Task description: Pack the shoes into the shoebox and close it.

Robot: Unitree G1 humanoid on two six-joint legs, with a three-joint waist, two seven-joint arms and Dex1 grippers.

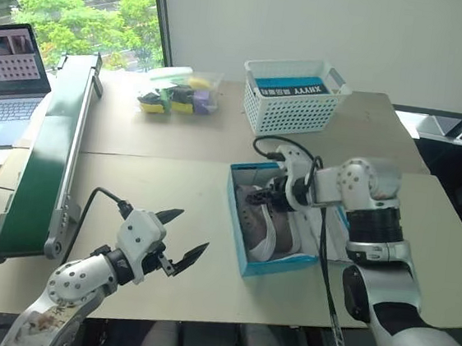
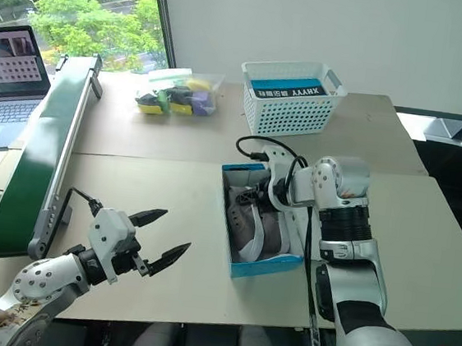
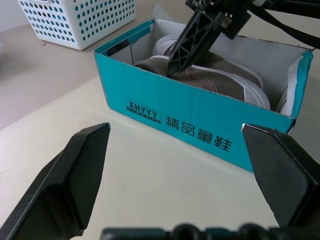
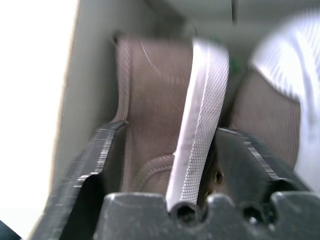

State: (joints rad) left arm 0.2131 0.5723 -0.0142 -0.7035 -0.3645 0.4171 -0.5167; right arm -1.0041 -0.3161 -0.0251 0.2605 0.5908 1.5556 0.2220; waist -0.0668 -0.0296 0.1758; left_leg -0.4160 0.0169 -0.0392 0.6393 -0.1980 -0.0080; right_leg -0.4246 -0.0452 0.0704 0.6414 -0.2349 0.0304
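Observation:
The light-blue shoebox (image 1: pixel 275 266) stands open on the table, right of centre, its printed side wall (image 3: pixel 200 125) facing my left gripper. Both grey-beige shoes (image 1: pixel 263 226) with white soles lie inside it. My right gripper (image 1: pixel 271 195) reaches down into the far end of the box. Its fingers (image 4: pixel 100 155) stand apart on either side of a shoe's white-edged rim (image 4: pixel 195 125), so it is open. My left gripper (image 1: pixel 193 230) hovers open and empty over bare table to the left of the box. The right arm hides most of the box's lid.
A white lattice basket (image 1: pixel 292 101) holding a blue box stands at the back. To its left is a clear tub of coloured items (image 1: pixel 177 93). A green conveyor (image 1: pixel 46 162) runs along the left side, with a laptop (image 1: pixel 6 75) beyond it.

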